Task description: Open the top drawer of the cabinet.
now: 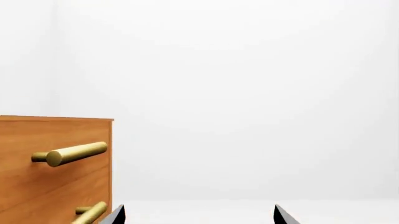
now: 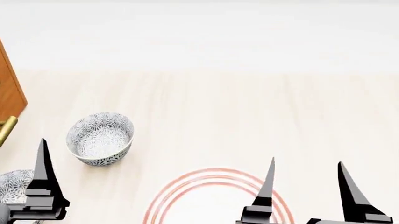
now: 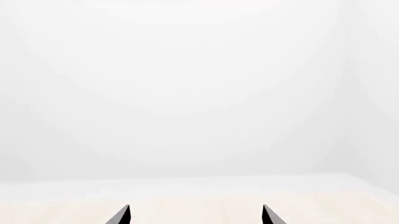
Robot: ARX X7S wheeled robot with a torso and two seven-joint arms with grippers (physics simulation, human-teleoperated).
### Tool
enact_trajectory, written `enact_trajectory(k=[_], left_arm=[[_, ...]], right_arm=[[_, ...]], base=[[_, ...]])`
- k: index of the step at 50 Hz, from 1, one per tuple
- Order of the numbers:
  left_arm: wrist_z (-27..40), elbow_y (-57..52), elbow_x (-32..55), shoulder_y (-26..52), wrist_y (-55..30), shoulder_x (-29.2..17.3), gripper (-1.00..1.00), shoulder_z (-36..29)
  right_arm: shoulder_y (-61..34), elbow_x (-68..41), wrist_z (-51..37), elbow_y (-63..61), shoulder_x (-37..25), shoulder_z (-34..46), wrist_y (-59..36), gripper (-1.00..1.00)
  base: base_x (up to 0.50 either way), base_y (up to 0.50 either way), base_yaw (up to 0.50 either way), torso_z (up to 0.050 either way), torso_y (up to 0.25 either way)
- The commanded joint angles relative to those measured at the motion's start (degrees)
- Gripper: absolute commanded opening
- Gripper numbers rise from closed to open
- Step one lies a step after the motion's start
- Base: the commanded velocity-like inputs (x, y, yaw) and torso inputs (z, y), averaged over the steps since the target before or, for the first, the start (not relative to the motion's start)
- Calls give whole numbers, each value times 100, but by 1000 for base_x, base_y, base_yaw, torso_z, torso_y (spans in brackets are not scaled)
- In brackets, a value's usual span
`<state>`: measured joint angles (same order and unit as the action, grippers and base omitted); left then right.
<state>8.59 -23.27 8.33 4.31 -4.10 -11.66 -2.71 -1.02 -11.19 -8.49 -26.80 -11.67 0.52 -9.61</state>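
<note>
At the far left of the head view the cabinet (image 2: 11, 88) is seen, its top drawer (image 1: 56, 154) shut. The brass handle (image 1: 72, 153), a horizontal bar along the drawer front, should be approached squarely and pulled straight outward. The left gripper (image 1: 198, 215) is held open, nothing between its jaws; the right gripper (image 2: 305, 179) likewise.

I stand in a bare, rendered room, more a staged test space than any lived-in home: blank white walls (image 3: 199, 84) meet a pale wood-grain surface (image 2: 249, 116) with nothing else around. What domestic touch there is comes from an orange-brown wooden cabinet (image 1: 56, 177) with brass bar handles (image 1: 72, 153), two patterned bowls (image 2: 101, 138) and a plate with red rings (image 2: 215, 196) in front of me.
</note>
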Motion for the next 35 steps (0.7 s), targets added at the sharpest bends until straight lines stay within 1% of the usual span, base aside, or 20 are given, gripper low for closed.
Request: enact_trajectory(k=[1, 16, 21, 25, 26, 29, 30, 32, 33, 34, 35], left_arm=[[35, 31, 10, -11, 21, -39, 100, -39], [99, 30, -6, -22, 41, -91, 100, -81], [206, 78, -330, 49, -11, -154, 100, -183], [310, -97, -621, 305, -390, -282, 100, -206], [280, -277, -779, 428, -668, -397, 100, -261], [151, -656, -832, 595, -1136, -562, 100, -296], [109, -863, -971, 700, -1327, -678, 100, -343], [10, -1057, -1150, 843, -1485, -851, 100, -443], [11, -1059, -1150, 844, -1489, -852, 100, -445], [-66, -1214, -1480, 1119, -1814, -1038, 100, -579], [-107, -1298, -1589, 1236, -1923, -1113, 100, -619]], right_arm=[[24, 12, -55, 86, -8, 13, 137, 100], [24, 107, -179, 113, -39, 79, 150, 100], [40, 19, -165, 122, -42, 56, 183, 100], [23, -51, -157, 196, -42, 41, 195, 100], [26, -68, -149, 224, -42, 40, 210, 100], [28, -90, -151, 250, -49, 43, 213, 100], [34, -109, -143, 261, -53, 44, 213, 100], [39, -119, -141, 290, -57, 50, 223, 100], [39, -121, -144, 290, -59, 52, 225, 100], [59, -167, -127, 304, -61, 43, 229, 100], [70, -172, -125, 317, -62, 42, 245, 100]], base=[[0, 312, 0, 0, 0], [31, 494, 0, 0, 0], [7, 105, 0, 0, 0], [0, 0, 0, 0, 0], [0, 0, 0, 0, 0], [0, 0, 0, 0, 0], [0, 0, 0, 0, 0], [0, 0, 0, 0, 0], [0, 0, 0, 0, 0], [0, 0, 0, 0, 0], [0, 0, 0, 0, 0]])
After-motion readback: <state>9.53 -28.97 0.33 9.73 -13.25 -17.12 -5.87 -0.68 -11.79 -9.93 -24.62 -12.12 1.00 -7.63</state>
